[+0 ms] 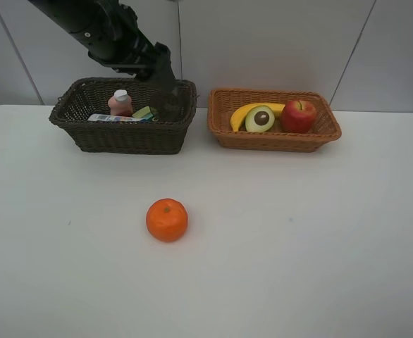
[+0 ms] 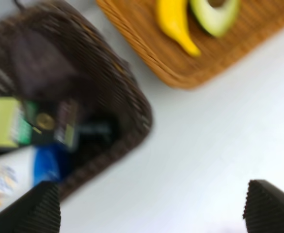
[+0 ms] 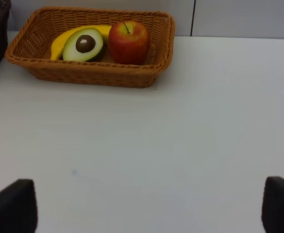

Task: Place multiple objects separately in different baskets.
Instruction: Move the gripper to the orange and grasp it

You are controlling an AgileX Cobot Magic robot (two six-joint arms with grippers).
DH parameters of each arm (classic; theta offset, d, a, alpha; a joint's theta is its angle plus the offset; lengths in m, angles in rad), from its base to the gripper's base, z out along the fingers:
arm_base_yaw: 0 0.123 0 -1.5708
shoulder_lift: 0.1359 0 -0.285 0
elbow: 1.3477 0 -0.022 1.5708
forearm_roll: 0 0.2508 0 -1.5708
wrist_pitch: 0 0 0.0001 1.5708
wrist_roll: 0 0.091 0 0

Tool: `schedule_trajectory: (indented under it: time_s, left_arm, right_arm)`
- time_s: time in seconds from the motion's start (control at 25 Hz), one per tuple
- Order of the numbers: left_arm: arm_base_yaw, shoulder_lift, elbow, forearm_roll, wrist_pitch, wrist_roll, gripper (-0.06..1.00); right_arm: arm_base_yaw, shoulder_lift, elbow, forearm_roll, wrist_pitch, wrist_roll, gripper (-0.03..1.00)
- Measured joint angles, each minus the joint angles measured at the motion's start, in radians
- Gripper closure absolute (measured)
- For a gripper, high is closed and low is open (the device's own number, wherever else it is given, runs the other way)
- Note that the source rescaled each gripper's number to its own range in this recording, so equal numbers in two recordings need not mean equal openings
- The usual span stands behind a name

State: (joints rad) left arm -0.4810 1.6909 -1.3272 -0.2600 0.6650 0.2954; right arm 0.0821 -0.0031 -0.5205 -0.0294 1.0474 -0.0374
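One orange (image 1: 167, 220) is sitting on the white table (image 1: 298, 246) while your left gripper (image 2: 151, 206) is hovering, released, over the dark basket (image 1: 125, 134); your right gripper (image 3: 147, 211) is gaping wide too.

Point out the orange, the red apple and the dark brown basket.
orange (image 1: 167, 220), exterior high view, middle of its skin.
red apple (image 3: 128, 42), right wrist view, its front face.
dark brown basket (image 1: 125, 137), exterior high view, its front wall.

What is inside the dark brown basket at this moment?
In the dark brown basket a small pink bottle, a lying white bottle and a green box show. The left arm and near wall hide the rest.
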Motion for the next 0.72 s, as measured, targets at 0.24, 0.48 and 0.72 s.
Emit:
schedule_trajectory:
  time_s: [0.24, 0.48, 0.72]
  left_arm:
    - [-0.065, 0.0, 0.0, -0.007, 0.112, -0.05, -0.05]
    - [-0.131, -0.004, 0.0, 0.025, 0.169, -0.111, -0.05]
    - [-0.161, 0.047, 0.0, 0.038, 0.213, -0.135, -0.05]
  right_arm:
    - [0.0, 0.0, 0.0, 0.0, 0.0, 0.0, -0.01]
    - [0.0, 0.0, 0.0, 0.0, 0.0, 0.0, -0.01]
    - [0.0, 0.0, 0.0, 0.0, 0.0, 0.0, -0.01]
